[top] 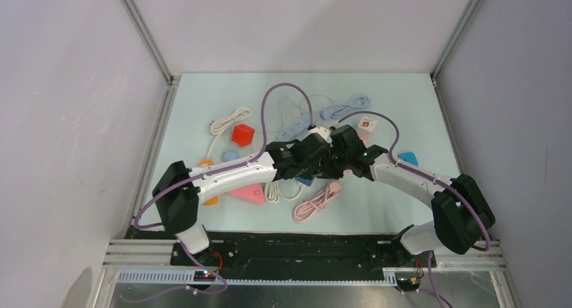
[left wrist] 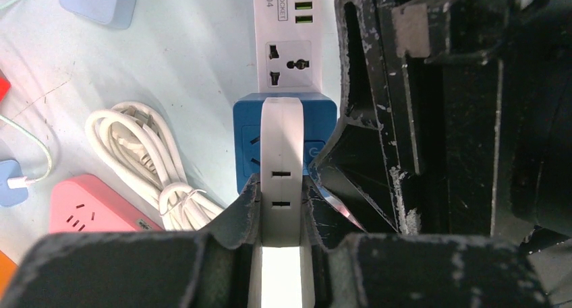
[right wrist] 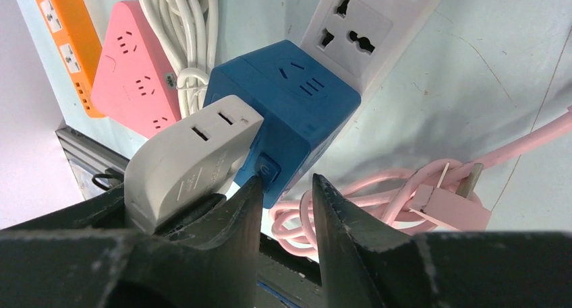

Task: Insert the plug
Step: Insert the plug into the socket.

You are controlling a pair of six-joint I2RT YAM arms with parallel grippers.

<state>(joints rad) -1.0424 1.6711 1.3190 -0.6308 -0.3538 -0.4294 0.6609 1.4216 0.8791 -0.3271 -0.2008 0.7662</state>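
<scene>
left wrist, left jaws clamped on white plug (left wrist: pixel 281 146), at blue cube socket (left wrist: pixel 318 118), right jaws apart, coiled cable (left wrist: pixel 143 161) beside

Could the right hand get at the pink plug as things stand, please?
Probably yes. The pink plug lies uncovered just beyond the right hand, whose fingers are slightly parted and empty. The blue cube and the white plug sit off to one side.

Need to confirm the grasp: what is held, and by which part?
Left jaws clamp the white plug adapter by its rear sides; right jaws hold nothing.
</scene>
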